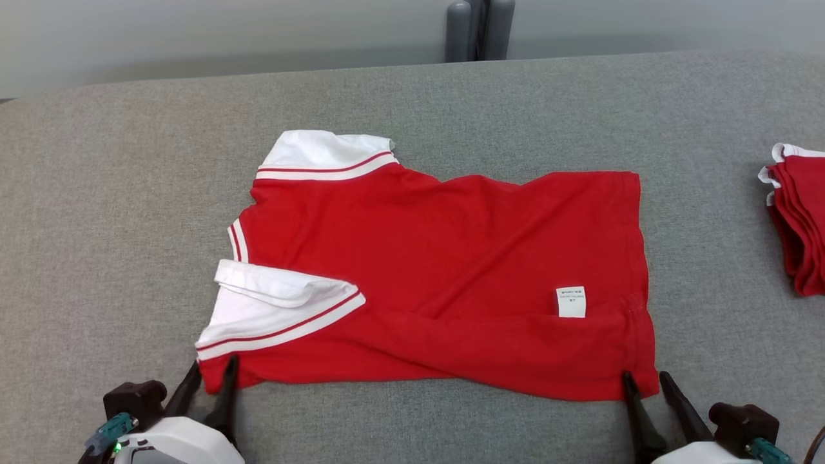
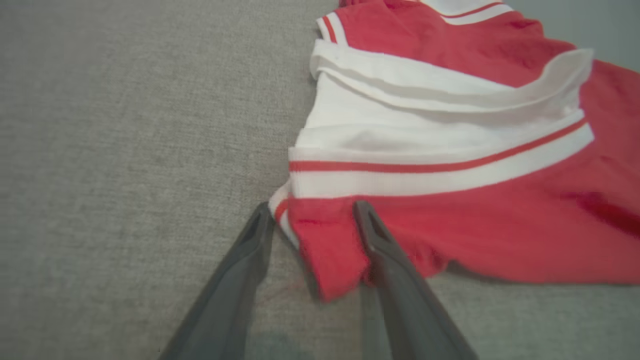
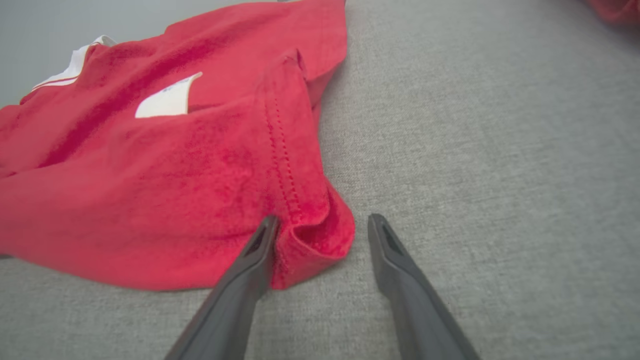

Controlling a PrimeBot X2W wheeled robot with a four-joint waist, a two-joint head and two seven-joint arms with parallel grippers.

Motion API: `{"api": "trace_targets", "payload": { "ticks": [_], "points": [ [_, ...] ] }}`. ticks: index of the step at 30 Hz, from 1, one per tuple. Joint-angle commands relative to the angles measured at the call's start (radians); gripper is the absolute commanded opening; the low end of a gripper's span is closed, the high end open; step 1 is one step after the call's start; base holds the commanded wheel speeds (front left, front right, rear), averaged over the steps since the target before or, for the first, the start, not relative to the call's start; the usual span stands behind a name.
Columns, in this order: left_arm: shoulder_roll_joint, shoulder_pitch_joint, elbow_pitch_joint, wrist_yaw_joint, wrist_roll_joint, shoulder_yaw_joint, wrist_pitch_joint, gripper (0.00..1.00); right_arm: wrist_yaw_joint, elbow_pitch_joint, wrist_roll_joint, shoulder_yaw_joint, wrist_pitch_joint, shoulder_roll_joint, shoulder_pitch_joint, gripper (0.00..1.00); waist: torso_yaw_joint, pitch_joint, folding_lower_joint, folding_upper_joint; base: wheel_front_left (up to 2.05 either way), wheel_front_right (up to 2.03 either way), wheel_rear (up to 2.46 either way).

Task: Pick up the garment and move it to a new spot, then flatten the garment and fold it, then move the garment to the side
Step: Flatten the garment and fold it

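A red garment (image 1: 445, 270) with white, red-striped sleeves and a white care label (image 1: 571, 301) lies spread on the grey cloth-covered table (image 1: 97, 212), its near edge folded over. My left gripper (image 1: 213, 368) is open at the near left corner. In the left wrist view that red corner (image 2: 330, 260) sits between the two fingers of the left gripper (image 2: 311, 210). My right gripper (image 1: 644, 379) is open at the near right corner. The right wrist view shows the hemmed corner (image 3: 320, 235) between the fingers of the right gripper (image 3: 324, 220), against the left finger.
A stack of folded red garments (image 1: 799, 219) lies at the table's right edge, and its corner shows in the right wrist view (image 3: 615, 10). Dark grey posts (image 1: 480, 29) stand behind the table's far edge. Bare table surrounds the garment.
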Motion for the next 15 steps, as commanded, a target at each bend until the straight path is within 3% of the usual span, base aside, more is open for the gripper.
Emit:
{"api": "trace_targets", "payload": {
  "ticks": [1, 2, 8, 15],
  "points": [
    [-0.002, -0.001, 0.045, -0.003, -0.006, -0.012, 0.017, 0.00, 0.002, 0.037, 0.024, 0.014, 0.008, 0.003, -0.011, 0.26, 0.002, -0.001, 0.0000, -0.0001, 0.00, 0.00, 0.00],
    [0.001, -0.003, 0.045, -0.005, -0.002, -0.014, 0.009, 0.00, 0.002, 0.052, 0.035, 0.024, 0.010, 0.005, -0.016, 0.00, 0.004, -0.003, 0.0000, -0.0001, 0.00, 0.00, 0.00],
    [0.039, -0.017, 0.018, -0.011, 0.011, -0.011, -0.030, 0.00, 0.001, 0.051, 0.074, 0.020, 0.007, -0.009, -0.020, 0.00, 0.009, -0.012, 0.0000, -0.0001, 0.00, 0.00, 0.00],
    [0.080, 0.067, -0.109, 0.009, 0.019, -0.013, -0.006, 0.00, 0.001, -0.050, 0.112, 0.016, 0.029, -0.084, 0.031, 0.00, -0.005, -0.048, 0.0000, -0.0001, 0.00, 0.00, 0.00]
  ]
}}
